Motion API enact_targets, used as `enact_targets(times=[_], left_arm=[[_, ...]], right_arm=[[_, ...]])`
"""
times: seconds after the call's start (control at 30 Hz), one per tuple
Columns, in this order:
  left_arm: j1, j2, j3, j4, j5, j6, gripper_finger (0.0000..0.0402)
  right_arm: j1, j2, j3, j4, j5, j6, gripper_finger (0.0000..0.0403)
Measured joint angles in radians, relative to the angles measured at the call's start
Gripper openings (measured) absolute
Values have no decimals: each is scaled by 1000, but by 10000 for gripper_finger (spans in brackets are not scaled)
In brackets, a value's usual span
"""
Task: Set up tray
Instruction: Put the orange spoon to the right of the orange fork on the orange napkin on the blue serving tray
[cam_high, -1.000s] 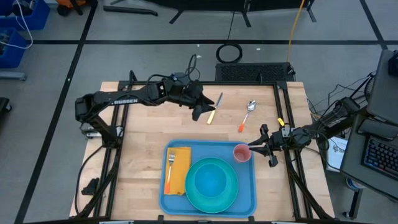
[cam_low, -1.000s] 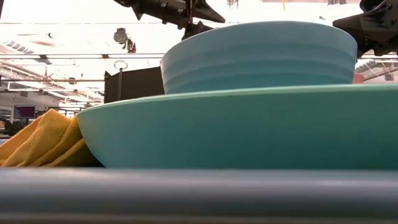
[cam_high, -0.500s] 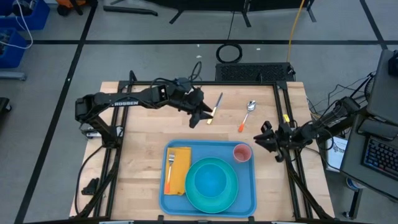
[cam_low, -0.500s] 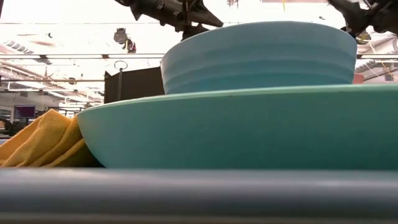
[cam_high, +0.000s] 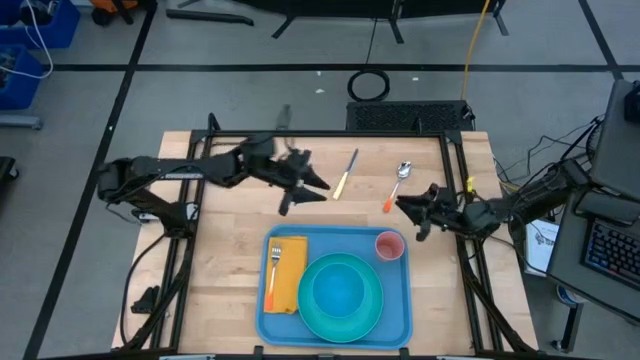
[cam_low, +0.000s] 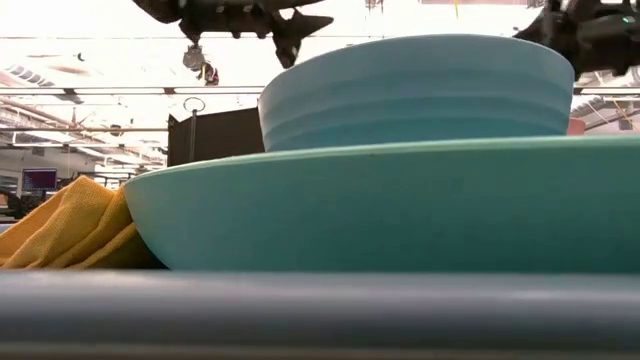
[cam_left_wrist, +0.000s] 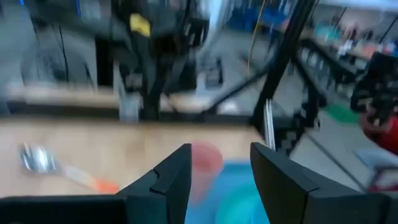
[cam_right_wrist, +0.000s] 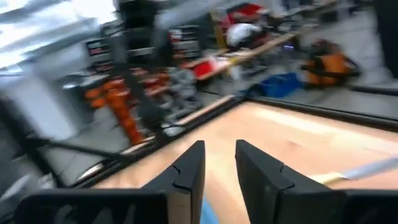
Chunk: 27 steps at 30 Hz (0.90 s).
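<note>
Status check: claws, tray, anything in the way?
Left claw open, empty, above the table behind the tray. Right claw empty, right of the cup. Tray holds napkin, fork, plate, bowl, cup. Knife and spoon still on the table.

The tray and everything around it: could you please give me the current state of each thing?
tray: flat on the table, loaded.
plate: on the tray.
bowl: upright in the plate.
napkin: on the tray.
fork: lying on the napkin.
pink cup: upright on the tray.
knife: on the table.
spoon: on the table.
left gripper: open, empty.
right gripper: open, empty.
</note>
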Motion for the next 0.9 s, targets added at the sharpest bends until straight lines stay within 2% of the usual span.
enact_targets(times=[0.07,0.17,0.4,0.5,0.6,0.73,0.9], left_arm=[[9,-57,-93,99,7,-8,165],[19,-105,-201,216,-16,-37,165],[28,-191,-377,357,4,-20,165],[29,-233,-457,490,36,-24,166],[29,-280,-534,599,43,-37,166],[32,-327,-604,614,33,-19,166],[33,-351,-644,614,-8,-27,166]], right_arm=[[-25,26,57,-104,43,33,97],[-64,57,137,-231,50,69,128],[-198,160,268,-313,31,170,231],[-295,202,329,-395,-68,259,267],[-396,266,380,-523,-162,365,283],[-533,345,457,-632,-274,450,285],[-693,426,511,-724,-513,500,277]])
